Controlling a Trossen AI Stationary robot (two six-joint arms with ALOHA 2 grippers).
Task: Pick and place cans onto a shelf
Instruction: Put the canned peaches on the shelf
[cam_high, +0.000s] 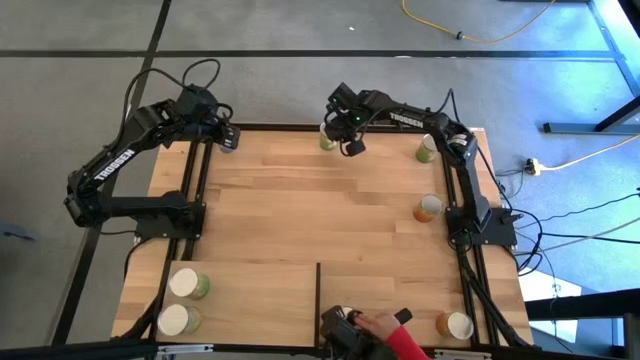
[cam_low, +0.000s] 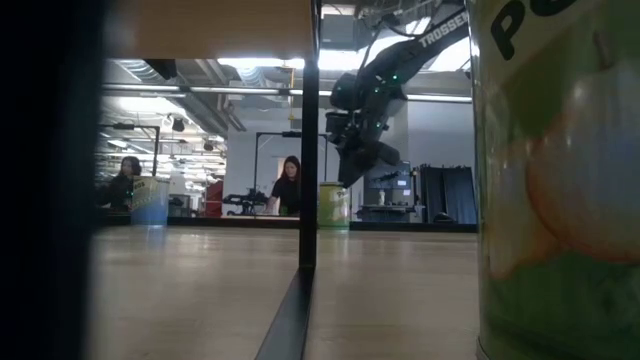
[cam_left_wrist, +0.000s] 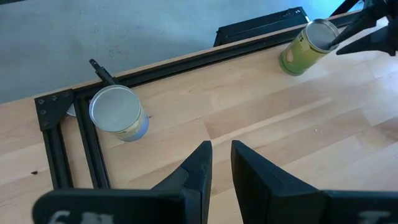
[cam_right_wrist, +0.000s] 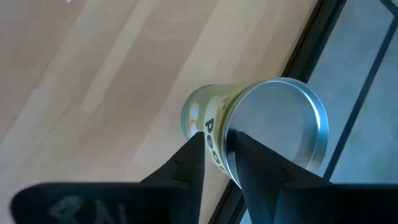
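A green can (cam_high: 327, 141) stands upright at the table's far edge, its silver top showing in the right wrist view (cam_right_wrist: 273, 124). My right gripper (cam_high: 352, 146) hangs just above and beside its top rim, pointing steeply down, fingers a little apart with nothing between them (cam_right_wrist: 214, 155). My left gripper (cam_high: 228, 135) waits at the far left corner, open, above a blue-and-yellow can (cam_left_wrist: 115, 112). The shelf (cam_high: 250, 300), a pale panel with a dark divider (cam_high: 318, 295), lies at the near left. Two cans (cam_high: 188, 283) (cam_high: 178, 320) stand at its left end. My right gripper's fingertips (cam_left_wrist: 348, 38) show right against the green can's top rim (cam_left_wrist: 323, 28), coming from above and slanting down. Whether they touch the can, I cannot tell. The can stands upright on the table.
Two more cans (cam_high: 427, 148) (cam_high: 428, 208) stand along the right side, and one (cam_high: 455, 325) at the near right corner; another, at the near edge just right of the divider, fills the low view's right (cam_low: 560, 200). A person's hand in a red sleeve (cam_high: 385, 330) holds a dark object at the near edge. People sit beyond the table.
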